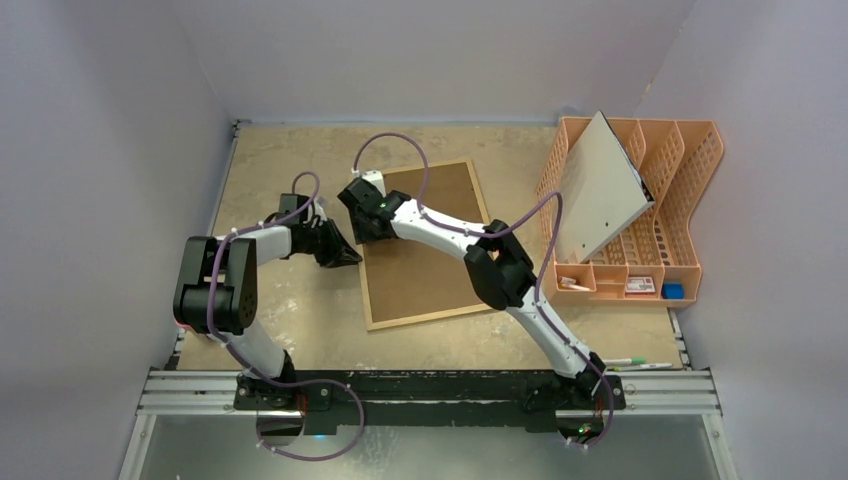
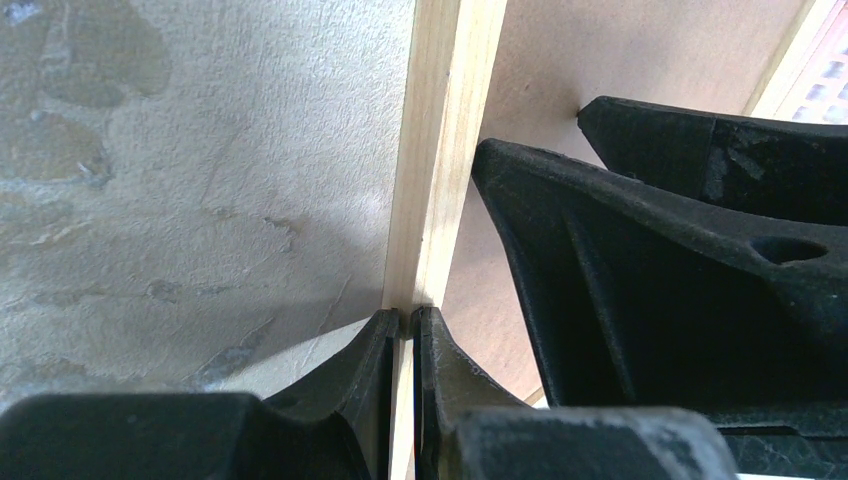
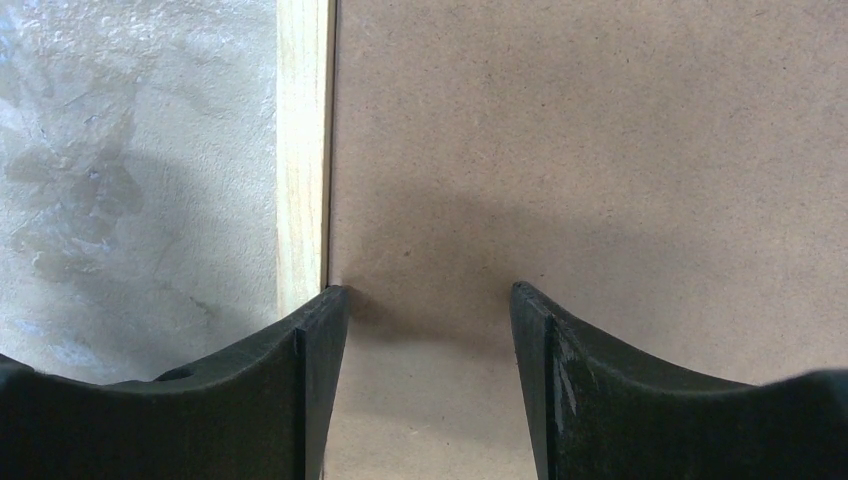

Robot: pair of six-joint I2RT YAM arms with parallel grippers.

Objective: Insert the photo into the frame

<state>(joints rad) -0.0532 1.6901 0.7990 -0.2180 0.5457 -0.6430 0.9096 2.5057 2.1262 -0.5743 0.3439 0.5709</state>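
Note:
The frame [image 1: 430,270] lies back-up on the table, its brown fibreboard back facing me and a thin light-wood rail [image 2: 440,150] around it. My left gripper [image 2: 409,315] is shut on that rail at the frame's left edge [image 1: 352,257]. My right gripper [image 3: 430,292] is open, its tips down on the fibreboard back [image 3: 600,150] just inside the left rail [image 3: 303,150]; nothing is between its fingers. In the top view it [image 1: 366,232] sits right beside the left gripper. The photo is out of view.
An orange plastic file rack [image 1: 690,170] stands at the right, with a grey-white board [image 1: 600,185] leaning in it and small items in its front compartments. Pens [image 1: 635,363] lie near the table's right front corner. Walls close in the table on three sides.

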